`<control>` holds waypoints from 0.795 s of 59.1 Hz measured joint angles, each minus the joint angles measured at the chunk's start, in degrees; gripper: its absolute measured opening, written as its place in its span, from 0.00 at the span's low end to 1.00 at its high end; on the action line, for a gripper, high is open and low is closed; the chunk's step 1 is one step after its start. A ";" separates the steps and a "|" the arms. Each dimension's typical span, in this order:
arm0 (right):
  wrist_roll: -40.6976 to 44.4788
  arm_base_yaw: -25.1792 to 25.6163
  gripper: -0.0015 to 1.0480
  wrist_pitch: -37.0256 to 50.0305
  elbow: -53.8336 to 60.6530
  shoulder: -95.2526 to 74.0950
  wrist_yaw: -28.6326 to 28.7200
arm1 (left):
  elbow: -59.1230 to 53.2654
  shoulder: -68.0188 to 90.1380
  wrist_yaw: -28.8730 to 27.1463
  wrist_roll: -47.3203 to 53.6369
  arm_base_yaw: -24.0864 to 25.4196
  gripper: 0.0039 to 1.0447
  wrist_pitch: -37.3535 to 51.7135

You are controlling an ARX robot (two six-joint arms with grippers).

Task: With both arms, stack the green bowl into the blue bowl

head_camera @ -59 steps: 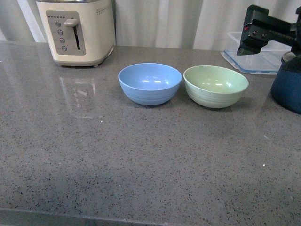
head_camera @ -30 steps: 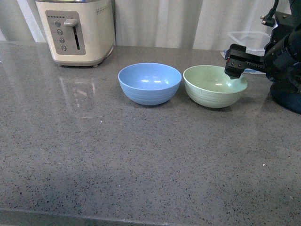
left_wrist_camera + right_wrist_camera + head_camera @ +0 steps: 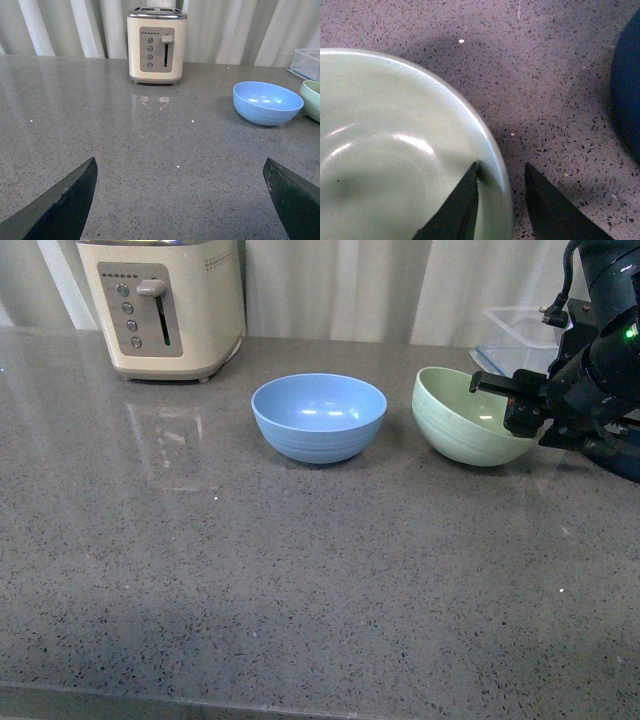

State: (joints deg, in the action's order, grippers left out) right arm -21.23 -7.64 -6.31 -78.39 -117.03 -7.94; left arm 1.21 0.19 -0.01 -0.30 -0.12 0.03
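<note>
The blue bowl [image 3: 319, 417] sits upright on the grey counter, left of the green bowl [image 3: 462, 420]. The green bowl is tilted, its left rim raised. My right gripper [image 3: 522, 412] is shut on that right rim. In the right wrist view the fingers [image 3: 465, 205] straddle the green bowl's rim [image 3: 395, 150], one inside and one outside. My left gripper [image 3: 180, 200] is open and empty, low over bare counter. The blue bowl [image 3: 267, 102] lies ahead of it, and the green bowl's edge [image 3: 313, 100] shows at the frame's side.
A cream toaster [image 3: 163, 305] stands at the back left. A dark navy pot [image 3: 618, 452] stands right behind my right arm, also seen in the right wrist view [image 3: 626, 80]. A clear plastic container [image 3: 525, 335] sits at the back right.
My right gripper came down from above the back right, closed on the green bowl's right rim and tipped the bowl, shifting it slightly right. The blue bowl has not moved.
</note>
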 joint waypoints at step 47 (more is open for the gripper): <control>-0.28 -10.43 0.01 -0.96 -7.02 10.80 2.62 | 0.00 0.00 0.00 0.00 0.00 0.94 0.00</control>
State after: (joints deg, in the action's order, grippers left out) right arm -21.52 -18.06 -7.27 -85.41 -106.24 -5.32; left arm 1.21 0.19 -0.01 -0.30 -0.12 0.03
